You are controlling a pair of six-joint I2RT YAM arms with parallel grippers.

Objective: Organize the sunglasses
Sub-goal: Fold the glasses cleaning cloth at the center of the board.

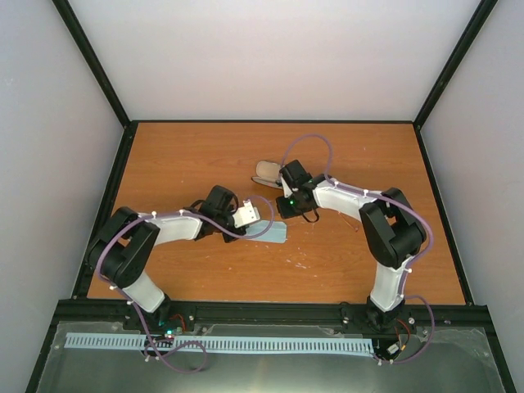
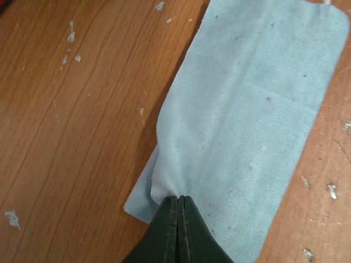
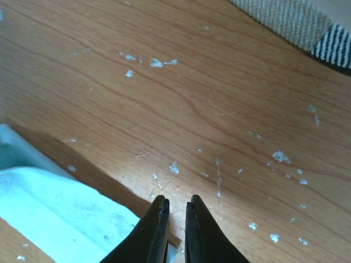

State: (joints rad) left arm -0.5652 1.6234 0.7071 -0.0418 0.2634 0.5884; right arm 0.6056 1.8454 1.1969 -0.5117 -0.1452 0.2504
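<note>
Orange-brown wood surface (image 1: 205, 155) w/ white flecks, boxed in by pale walls (image 1: 278, 57) and a black frame (image 1: 97, 65). Only the top cam gives us the layout. Both arms reach inward and meet near the centre over a pale blue cloth (image 1: 275, 232). A brown case (image 1: 265, 171) w/ grey stripes lies just behind the right wrist, toward the far edge. The tips are too small for us to read from up there.

The left wrist cam fills that in. The left end effector (image 2: 178, 200) has its fingers pressed together on a bunched edge of the cloth. That edge is lifted a bit w/ shadow under it, and the rest spreads flat over the wood.

In the right wrist cam, the right end effector (image 3: 176, 201) has its fingers a sliver apart w/ nothing btwn them. Its tips sit just beside the cloth's corner at lower left. The case's striped end shows at top right, well apart from the tips.

Sunglasses: we can't make them out in any view, so we can't say where they lie.
</note>
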